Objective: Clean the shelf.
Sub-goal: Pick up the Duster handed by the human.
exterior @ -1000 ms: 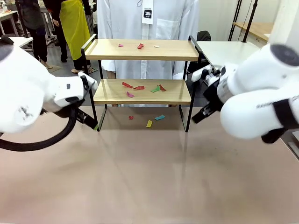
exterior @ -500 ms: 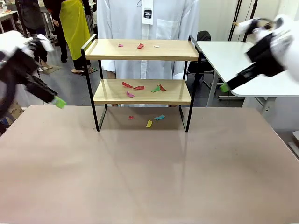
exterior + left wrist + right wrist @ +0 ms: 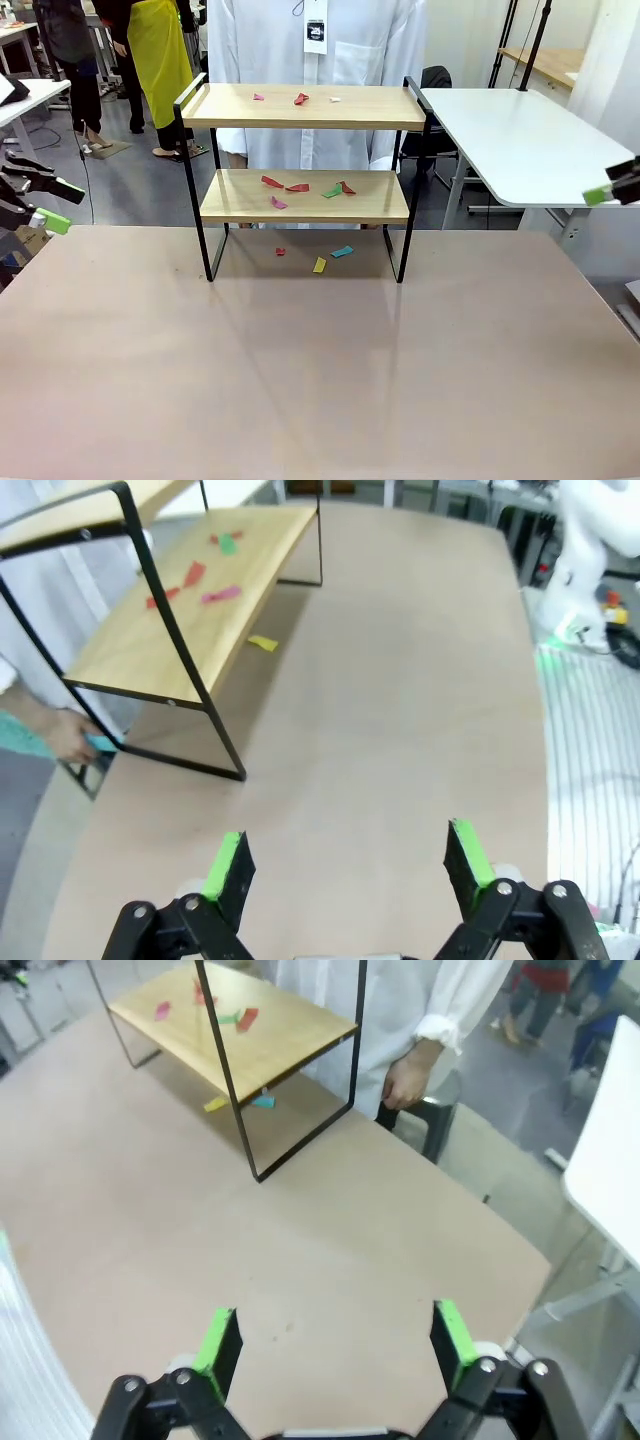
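The shelf [image 3: 305, 195], two light wooden boards in a black frame, stands at the table's far middle. Small paper scraps [image 3: 301, 98] lie on its top board, more scraps [image 3: 297, 187] on the lower board, and a few [image 3: 320, 265] on the table beneath. My left gripper [image 3: 52, 204] hangs open at the far left edge, well clear of the shelf. My right gripper [image 3: 612, 190] shows at the far right edge. In the left wrist view the left gripper [image 3: 347, 860] is open and empty, the shelf [image 3: 170, 630] ahead. In the right wrist view the right gripper [image 3: 333, 1336] is open and empty above the table, the shelf [image 3: 270, 1045] beyond.
A person in a white coat [image 3: 315, 50] stands right behind the shelf, one hand [image 3: 408, 1082] hanging near its end. A white side table [image 3: 520, 140] stands at the right. The brown table [image 3: 320, 380] spreads wide in front of the shelf.
Both arms have swung away from the shelf's sides, the left one out to the left edge and the right one out to the right edge. The shelf and scraps have not moved.
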`<state>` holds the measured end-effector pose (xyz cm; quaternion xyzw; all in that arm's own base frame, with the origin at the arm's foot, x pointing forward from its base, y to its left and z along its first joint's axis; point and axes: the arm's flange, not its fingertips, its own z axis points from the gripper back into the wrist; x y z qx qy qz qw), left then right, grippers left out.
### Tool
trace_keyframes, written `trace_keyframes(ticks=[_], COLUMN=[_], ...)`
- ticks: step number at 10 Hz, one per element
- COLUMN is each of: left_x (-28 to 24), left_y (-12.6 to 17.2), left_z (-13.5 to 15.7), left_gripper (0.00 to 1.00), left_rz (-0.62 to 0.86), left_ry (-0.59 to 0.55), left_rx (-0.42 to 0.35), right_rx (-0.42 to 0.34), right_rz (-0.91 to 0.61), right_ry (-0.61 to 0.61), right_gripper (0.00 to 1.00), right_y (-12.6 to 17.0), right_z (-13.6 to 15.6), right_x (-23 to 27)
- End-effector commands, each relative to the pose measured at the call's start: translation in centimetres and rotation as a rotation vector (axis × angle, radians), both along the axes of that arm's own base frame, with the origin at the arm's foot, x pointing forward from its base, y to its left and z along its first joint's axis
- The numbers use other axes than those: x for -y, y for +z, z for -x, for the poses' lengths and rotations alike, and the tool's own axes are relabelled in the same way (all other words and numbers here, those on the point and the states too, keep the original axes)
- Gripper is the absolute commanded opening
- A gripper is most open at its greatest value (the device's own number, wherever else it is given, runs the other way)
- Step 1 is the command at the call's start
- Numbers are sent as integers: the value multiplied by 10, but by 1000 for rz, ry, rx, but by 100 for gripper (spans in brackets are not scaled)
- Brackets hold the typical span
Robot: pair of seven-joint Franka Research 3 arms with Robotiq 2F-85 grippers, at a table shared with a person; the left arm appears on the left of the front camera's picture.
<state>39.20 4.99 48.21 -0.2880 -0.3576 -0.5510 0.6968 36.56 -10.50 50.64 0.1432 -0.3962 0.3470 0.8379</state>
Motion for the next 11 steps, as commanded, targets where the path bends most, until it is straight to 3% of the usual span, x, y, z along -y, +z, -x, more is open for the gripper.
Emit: trace_keyframes(ticks=[1, 2, 3, 4, 10, 11], left_x=[2, 4, 13, -2, -2, -20], left_y=[-9, -8, -8, -15, -15, -22], left_z=[-14, -13, -12, -8, -4, -19], left_gripper=[100, 100, 100, 100, 100, 100], left_rz=[19, 28, -21, 28, 1, 46], left_ry=[-15, 4, 103, 0, 16, -31], left_rx=[-21, 2, -30, -13, -40, -35], right_rx=[27, 62, 25, 26, 12, 45], right_rz=[-52, -75, -77, -38, -36, -73], right_ry=[91, 114, 103, 59, 41, 43], right_gripper=[100, 100, 100, 100, 100, 100], right_y=[-29, -43, -47, -32, -32, -32], right_z=[-17, -23, -20, -4, -4, -21], right_x=[15, 28, 24, 25, 21, 40])
